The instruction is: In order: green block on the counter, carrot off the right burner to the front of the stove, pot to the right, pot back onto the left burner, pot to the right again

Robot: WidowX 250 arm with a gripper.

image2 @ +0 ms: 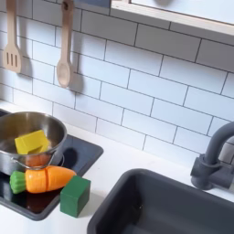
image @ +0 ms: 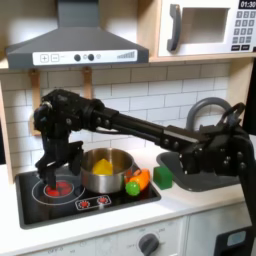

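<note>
Jaws (image: 54,172) spread apart and empty hang over the left burner near the stove's (image: 40,210) left edge in the first exterior view, the right finger close beside the pot's left side. We see the pot (image: 106,172) on the right-hand part of the stove, with a yellow food piece (image: 103,164) inside it. The carrot (image: 137,181) lies at the stove's front right corner, just in front of the pot, and the green block (image: 163,177) sits on the off-white worktop (image: 200,205) just beyond the stove's right edge, between stove and sink (image: 215,180). In the second exterior view, the block (image2: 75,196) stands beside the carrot's (image2: 47,178) orange end, and the carrot lies close against the pot's (image2: 32,137) front.

We judge the block and carrot steps done and the pot now at the right; which slide is in hand we cannot tell. If the return to the left burner is next, the jaws must cross to the pot's right rim, drop beside it and push left.
</note>
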